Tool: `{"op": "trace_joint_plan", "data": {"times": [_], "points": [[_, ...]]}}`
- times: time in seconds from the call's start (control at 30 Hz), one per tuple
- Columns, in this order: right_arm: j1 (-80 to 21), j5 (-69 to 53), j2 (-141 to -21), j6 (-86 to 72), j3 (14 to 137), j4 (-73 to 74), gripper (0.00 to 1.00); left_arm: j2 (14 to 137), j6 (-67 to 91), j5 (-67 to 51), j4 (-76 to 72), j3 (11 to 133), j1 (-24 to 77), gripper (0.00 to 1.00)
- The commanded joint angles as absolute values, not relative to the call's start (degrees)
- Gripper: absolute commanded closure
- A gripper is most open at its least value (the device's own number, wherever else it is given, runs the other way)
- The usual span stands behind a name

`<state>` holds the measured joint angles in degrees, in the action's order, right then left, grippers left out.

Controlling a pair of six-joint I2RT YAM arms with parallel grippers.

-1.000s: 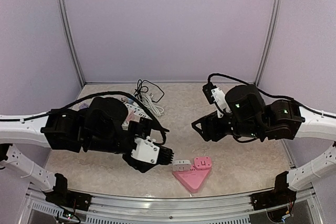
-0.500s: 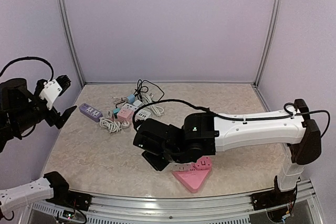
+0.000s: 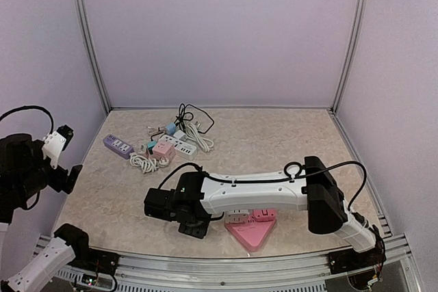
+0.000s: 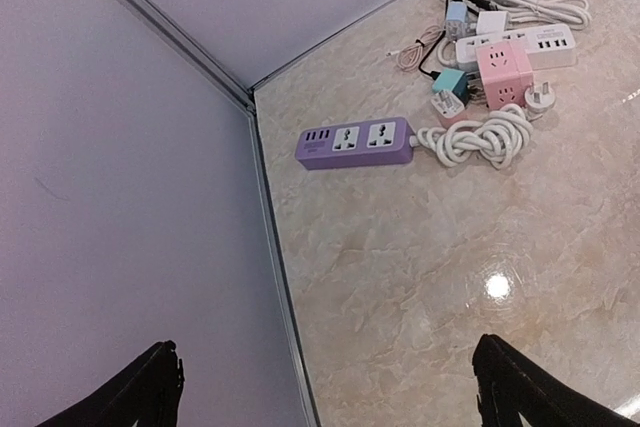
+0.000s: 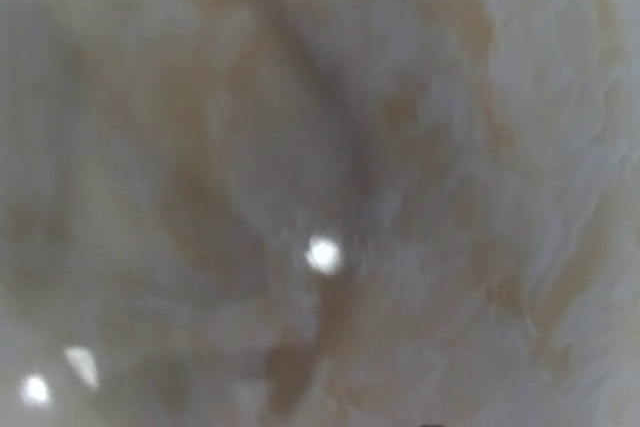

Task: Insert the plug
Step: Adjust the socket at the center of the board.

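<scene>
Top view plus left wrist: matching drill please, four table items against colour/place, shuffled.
Things:
1. power strip
2. cube socket
3. triangular base
4. coiled cable

Colour/place:
a. white, lying at the strip's end
b. purple, leftmost of the far clutter
c. pink, alone near the table's near edge
d. pink, inside the far clutter

Pairs: 1-b, 2-d, 3-c, 4-a

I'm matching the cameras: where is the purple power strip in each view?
Top external: purple power strip back left, left of the pink cube socket.
Left wrist: purple power strip upper centre, again left of the pink cube socket, the shared landmark.
Right wrist: not in it; all blur.
</scene>
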<state>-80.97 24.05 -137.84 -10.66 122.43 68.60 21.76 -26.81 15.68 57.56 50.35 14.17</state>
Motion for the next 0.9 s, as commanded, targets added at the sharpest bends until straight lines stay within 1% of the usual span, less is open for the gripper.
{"op": "trace_joint_plan", "data": {"times": [0.0,0.07,0.23,0.6,0.73,0.87], "points": [[-81.0,24.1,-137.6,-8.1,120.7,73.9,0.61,22.2,-22.5,8.5,57.7,49.0,11.0,0.01],[-81.0,24.0,-137.3,-8.4,117.3,74.3,0.61,24.6,-22.1,7.2,57.7,48.6,10.2,0.01],[-81.0,26.1,-136.3,-8.8,110.2,74.2,0.62,28.9,-21.5,8.0,55.6,48.4,9.6,0.01],[-79.6,33.9,-132.2,-10.3,96.8,74.0,0.64,29.9,-21.9,6.6,54.2,48.6,9.4,0.01],[-78.3,36.5,-129.5,-11.7,89.7,73.1,0.64,30.4,-21.9,6.4,54.2,48.8,9.3,0.01],[-75.9,36.7,-124.7,-12.7,81.6,68.9,0.64,31.0,-22.0,6.1,53.6,49.0,9.3,0.01]]}}
